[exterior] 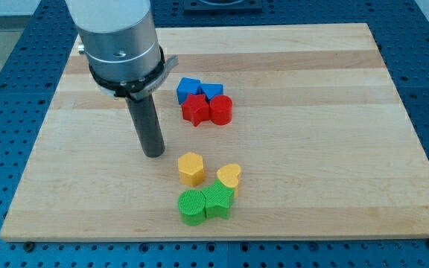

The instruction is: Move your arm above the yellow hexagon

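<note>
The yellow hexagon [191,168] lies on the wooden board [311,112], a little below the board's middle. My tip [153,153] rests on the board just to the view's left of the hexagon and slightly higher, with a small gap between them. A yellow heart-shaped block [229,177] lies to the hexagon's right.
A green round block [193,206] and a green block of unclear shape [218,200] touch each other below the yellow ones. Two blue blocks [188,88] [212,92], a red star [195,109] and a red round block [221,109] cluster above, toward the view's top.
</note>
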